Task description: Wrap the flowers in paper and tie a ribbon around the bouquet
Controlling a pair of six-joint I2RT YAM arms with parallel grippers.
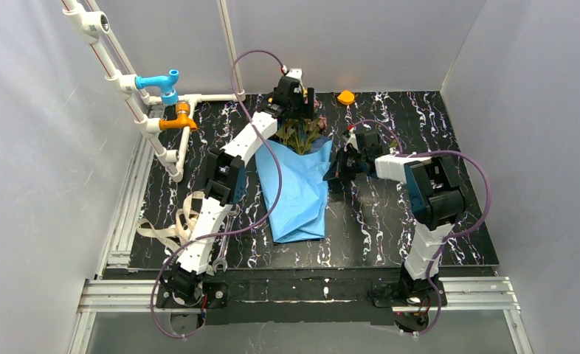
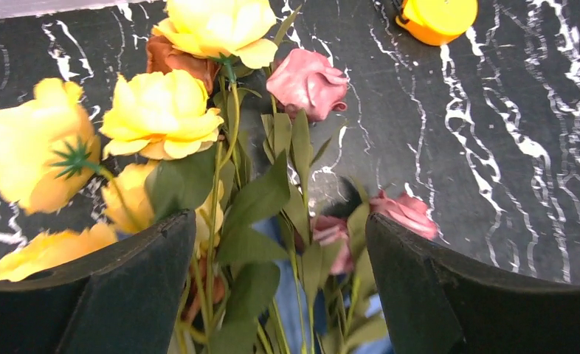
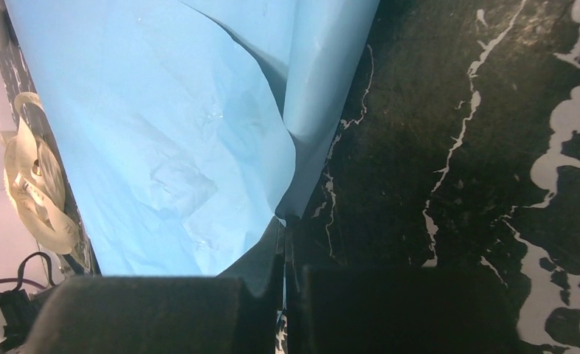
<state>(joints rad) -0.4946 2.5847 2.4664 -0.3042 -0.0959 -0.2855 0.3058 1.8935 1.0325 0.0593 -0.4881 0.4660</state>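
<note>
The flowers (image 2: 161,114), yellow and pink roses on green stems, lie with their stems inside the folded light blue paper (image 1: 298,192) at the middle of the table. My left gripper (image 2: 280,243) is open over the heads, its fingers (image 2: 125,287) wide apart on either side of the stems and not pressing them. In the top view it hangs at the far end of the bunch (image 1: 302,134). My right gripper (image 3: 285,228) is shut on the paper's (image 3: 161,133) right edge, low on the table. The beige ribbon (image 1: 170,225) lies loose at the left, beside the left arm.
A metal wrench (image 1: 221,262) lies near the left arm's base. A small orange object (image 1: 345,96) sits by the back wall, right of the flowers. White pipes with blue and orange fittings (image 1: 170,103) run along the left side. The ribbon (image 3: 36,192) also shows past the paper in the right wrist view.
</note>
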